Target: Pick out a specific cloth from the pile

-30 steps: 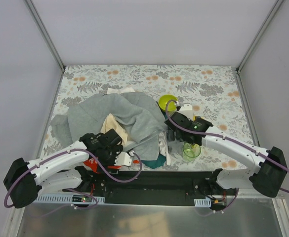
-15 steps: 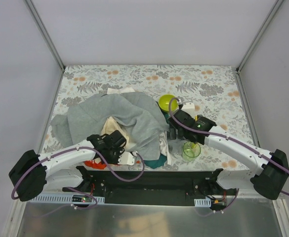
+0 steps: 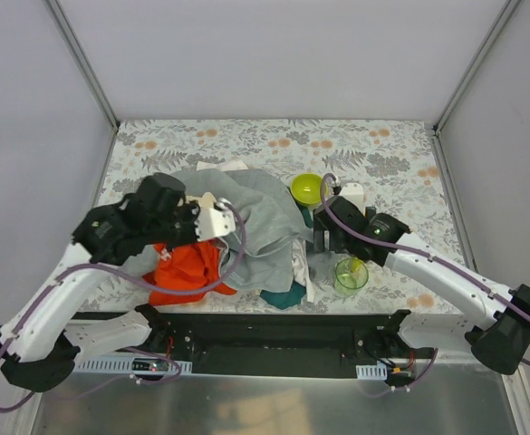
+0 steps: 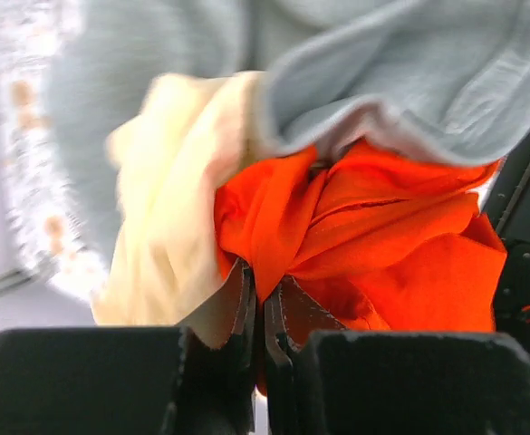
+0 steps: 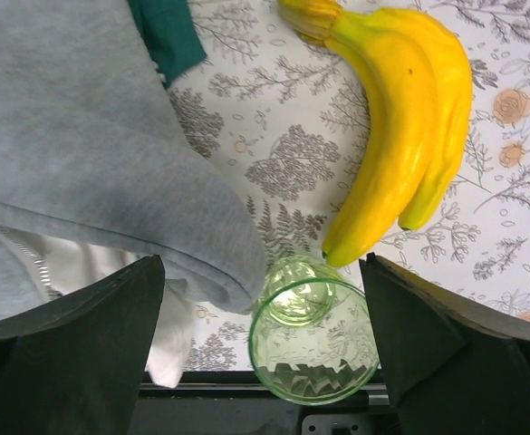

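A tabletop (image 3: 382,149) covered in a print of grey leaves and small orange flowers fills the floor of a plain booth. Pale blank walls (image 3: 274,54) stand on three sides, and slim metal posts (image 3: 81,62) run up at the far corners.

The pile (image 3: 246,213) sits left of centre and is mostly a large grey sweatshirt (image 3: 265,222). A dark teal piece (image 3: 283,294) and a white piece (image 3: 299,268) lie at its near edge, and a cream-beige cloth (image 4: 169,208) is tucked in on the left side.

The cloth (image 3: 187,272) – bright orange-red – is at the pile's near-left corner, close to the table's front edge. In the left wrist view its upper folds go under the hem of the sweatshirt, right beside the cream-beige cloth. The left gripper (image 4: 263,304) has its fingers pressed together on a fold of this orange fabric, and the arm stands high over the left side of the table.

The right gripper (image 5: 263,265) is spread wide, with nothing between its fingers. It hovers over the right edge of the sweatshirt and a green glass cup (image 5: 314,340) standing just beside that edge. The tip of a bunch of bananas (image 5: 400,136) touches the cup's rim – the fruit lies on bare print. A lime-green bowl (image 3: 307,188) sits at the pile's far-right side.
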Available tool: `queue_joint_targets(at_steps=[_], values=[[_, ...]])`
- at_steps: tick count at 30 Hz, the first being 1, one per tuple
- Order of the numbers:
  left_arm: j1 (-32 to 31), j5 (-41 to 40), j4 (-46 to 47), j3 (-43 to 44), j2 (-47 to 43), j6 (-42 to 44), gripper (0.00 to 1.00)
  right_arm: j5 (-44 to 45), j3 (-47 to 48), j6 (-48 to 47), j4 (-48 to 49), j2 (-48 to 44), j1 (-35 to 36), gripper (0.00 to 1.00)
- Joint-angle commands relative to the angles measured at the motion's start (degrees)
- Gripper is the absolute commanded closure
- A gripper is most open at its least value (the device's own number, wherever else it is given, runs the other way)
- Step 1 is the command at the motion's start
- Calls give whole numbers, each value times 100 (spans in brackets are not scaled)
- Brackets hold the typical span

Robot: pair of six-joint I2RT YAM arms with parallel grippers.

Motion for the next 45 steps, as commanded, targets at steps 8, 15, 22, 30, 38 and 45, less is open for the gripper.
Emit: queue_joint_targets(at_steps=[8, 15, 22, 30, 38, 45], values=[[420, -3122, 564, 5364, 287, 1049, 100, -457, 1236, -473, 51, 23, -28, 1], [420, -3478, 4363, 6284, 622, 3363, 100, -712, 1623, -605, 33, 199, -19, 1], [420, -3354, 4708, 5826, 1244, 3435, 100, -782, 1649, -649, 95, 129, -28, 1], [876, -2740, 5201, 6686, 2922, 3418, 100, -800, 1544, -719, 279, 111, -36, 1], [2379, -2107, 5981, 7531, 4777, 2486, 100, -879, 1474, -1114, 560, 541, -133, 1], [3592, -1956, 6756, 8316, 6694, 2020, 100, -862, 1562, -1290, 376, 1104, -274, 1]])
